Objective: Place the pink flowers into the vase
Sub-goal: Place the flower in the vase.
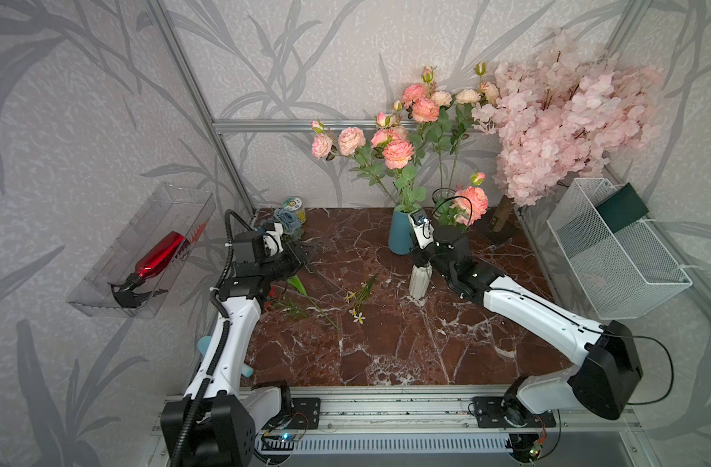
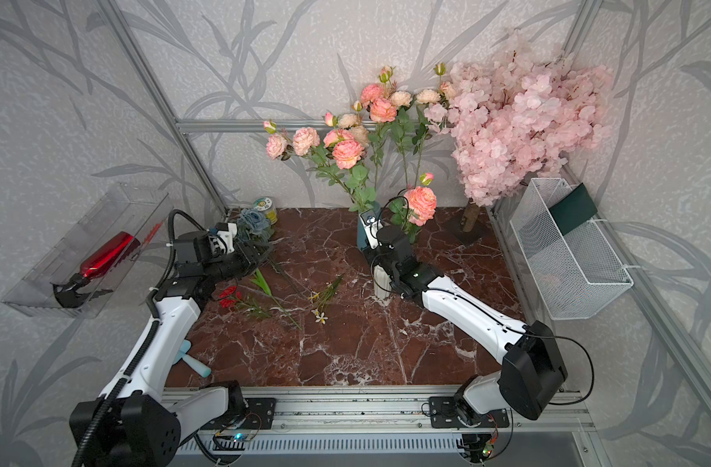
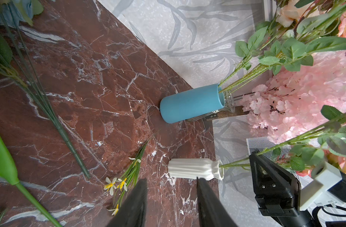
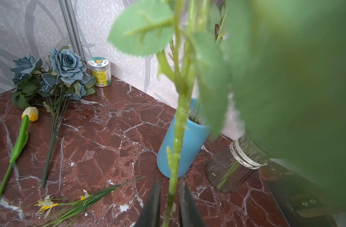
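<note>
Green stem of the pink flowers (image 4: 179, 121) runs upright straight through my right hand (image 4: 170, 182), jaws narrow with a sliver of gap either side. Its foot sits in the white ribbed vase (image 3: 190, 169) directly under that hand. Just behind stands the blue vase (image 4: 193, 141), the glass vase (image 4: 233, 167) beside it, so I'd judge backing off tight; left hand (image 3: 171, 180) half-wide, empty, well apart.

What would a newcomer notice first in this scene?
The tall pink flowers in the blue vase at the back catch the eye first, beside the big pale pink blossom tree in the back right corner. A red bottle in a clear tray on the left wall also stands out.
</note>
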### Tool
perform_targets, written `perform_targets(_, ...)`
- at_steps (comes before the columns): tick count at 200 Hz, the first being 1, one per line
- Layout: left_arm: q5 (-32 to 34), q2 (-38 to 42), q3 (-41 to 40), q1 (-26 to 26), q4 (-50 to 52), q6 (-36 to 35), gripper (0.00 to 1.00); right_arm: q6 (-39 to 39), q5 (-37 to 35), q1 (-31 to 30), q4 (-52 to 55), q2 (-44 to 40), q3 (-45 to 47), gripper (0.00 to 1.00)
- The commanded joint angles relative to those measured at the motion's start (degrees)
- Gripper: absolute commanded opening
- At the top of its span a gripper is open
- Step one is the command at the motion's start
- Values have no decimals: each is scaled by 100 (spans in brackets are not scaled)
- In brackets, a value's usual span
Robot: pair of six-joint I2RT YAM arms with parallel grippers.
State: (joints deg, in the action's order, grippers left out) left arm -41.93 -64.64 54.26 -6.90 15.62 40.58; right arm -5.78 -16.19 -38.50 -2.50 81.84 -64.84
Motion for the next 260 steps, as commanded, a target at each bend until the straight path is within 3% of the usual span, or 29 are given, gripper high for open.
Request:
perform_targets(1, -61, 101, -37, -63, -129, 3, 43, 55, -133, 35, -124, -145, 100, 26)
perform_targets(79, -81, 101, -47, -77, -160, 20, 43, 68, 24, 26, -95, -672, 124, 40)
perform_targets(177, 17, 167, -51, -80, -121, -23, 43, 265, 128, -216, 676, -1805, 187, 46)
perform_targets(223, 181, 206, -21, -87, 26, -107, 44, 787, 571, -342, 1462, -2067, 197, 46)
perform_targets(260, 364, 310, -12, -81, 108, -195, 47, 1183, 194, -377, 2391, -2416, 429, 47)
